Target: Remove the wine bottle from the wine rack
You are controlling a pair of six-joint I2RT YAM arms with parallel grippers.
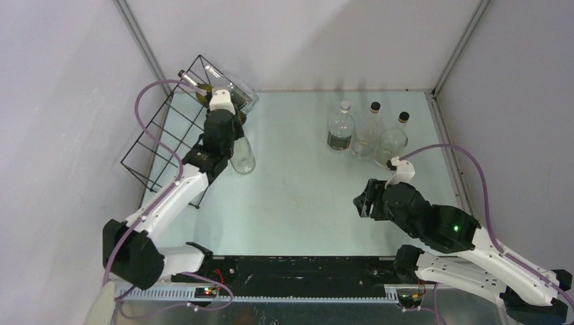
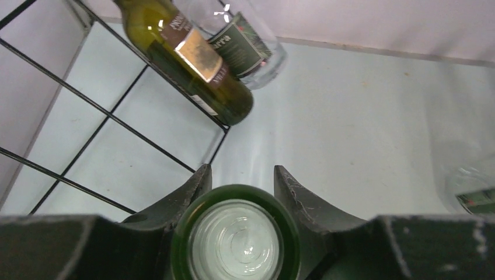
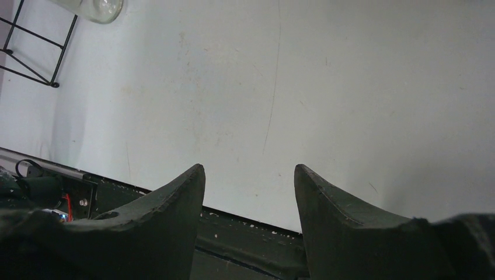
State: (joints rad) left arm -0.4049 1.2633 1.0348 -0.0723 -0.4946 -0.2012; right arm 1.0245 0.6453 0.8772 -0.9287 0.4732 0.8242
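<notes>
1. The left gripper point(image 2: 242, 172) is clamped from the side on the neck of a clear, green-rimmed glass wine bottle point(image 1: 242, 159). The wrist view looks into the bottle's mouth between the two fingers.
2. That bottle is upright just beside the right side of the large black thin-wire wine rack point(image 1: 164, 135), outside its frame. Whether its base rests on the pale table point(image 1: 298, 203) cannot be told.
3. At the rack's far end lie a dark green bottle with a tan label point(image 2: 192, 64) and a clear bottle with a green label point(image 2: 245, 44), both close to the left wrist.
4. The right gripper point(image 3: 248, 170) hovers well apart from the rack, jaws apart and empty.
5. Likely risks:
   - The neck is smooth glass, so a quick move could make the bottle slip or swing.
   - Drifting toward the rack could catch the bottle's base on a wire.
   - A careless wrist could nudge the two lying bottles and set them rolling.
   - Letting go before the base sits flat would tip the bottle over.
</notes>
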